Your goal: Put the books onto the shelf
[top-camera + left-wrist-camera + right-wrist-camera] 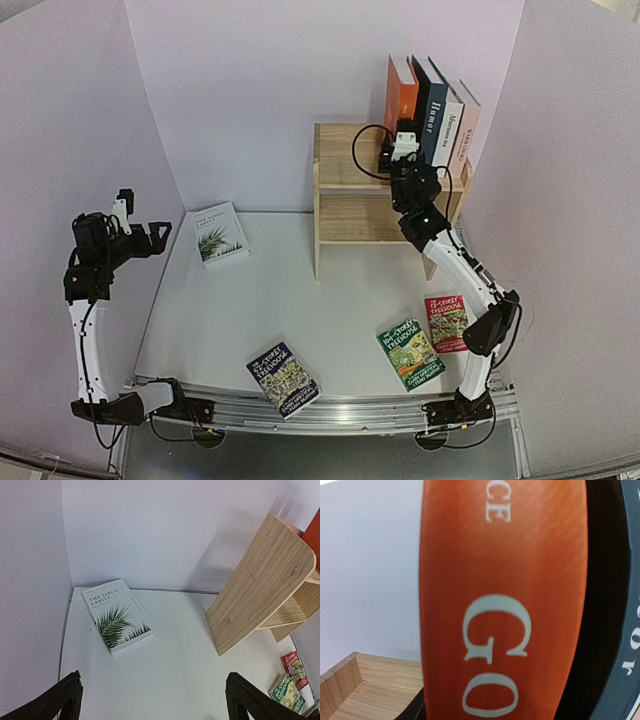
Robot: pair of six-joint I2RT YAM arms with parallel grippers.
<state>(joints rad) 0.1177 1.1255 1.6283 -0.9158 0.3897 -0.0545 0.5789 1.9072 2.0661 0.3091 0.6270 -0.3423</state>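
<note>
Our right jaws are close against the spine of the orange "GOOD" book (400,92), which stands upright atop the shelf (345,205) at one o'clock; we cannot tell if they pinch it. Our left jaws hang spread wide. The palm-leaf book (120,622) lies on the table (300,310) at ten o'clock.

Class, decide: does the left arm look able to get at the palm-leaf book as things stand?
Probably yes: the open left end effector faces the palm-leaf book, with only bare table between them.
</note>
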